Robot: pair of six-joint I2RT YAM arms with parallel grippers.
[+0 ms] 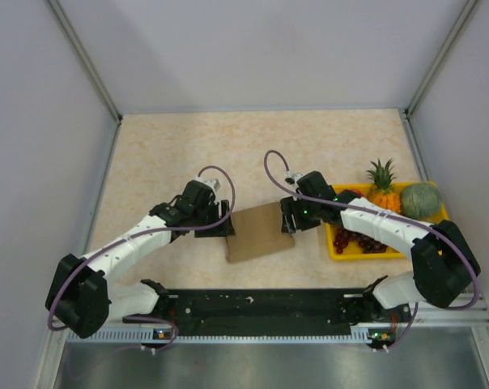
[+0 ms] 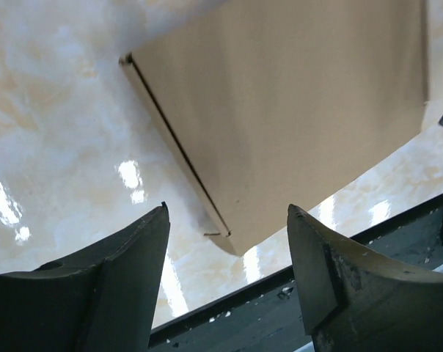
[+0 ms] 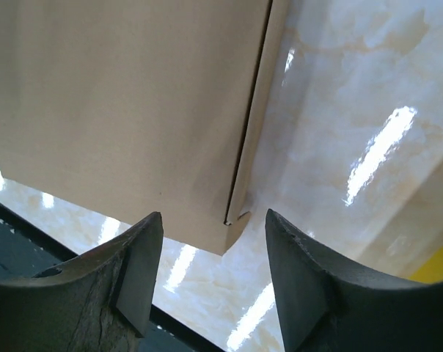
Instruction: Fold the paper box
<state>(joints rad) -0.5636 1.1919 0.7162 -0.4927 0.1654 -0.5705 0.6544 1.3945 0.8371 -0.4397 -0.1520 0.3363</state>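
Seen from above, a pale beige marbled surface (image 1: 172,154) lies between grey walls. At the left, a white robot arm with black joints (image 1: 131,243) reaches inward, and its left pincer (image 1: 218,229) sits just beside the left edge of a plain brown kraft cardboard box (image 1: 261,232). That pincer is released: its wrist camera shows two dark fingers (image 2: 133,271) spread apart, with only a near corner of the box ahead of the gap and nothing gripped. The box rests on the surface in the middle of the scene, near the front rail, between the two arms. At its right edge is the right pincer (image 1: 291,220), also released, fingers apart and a box corner just ahead of them. Further right stands a yellow rectangular tray (image 1: 366,255) holding a small pineapple (image 1: 381,185), a round green melon (image 1: 420,200) and dark red grapes (image 1: 358,241).
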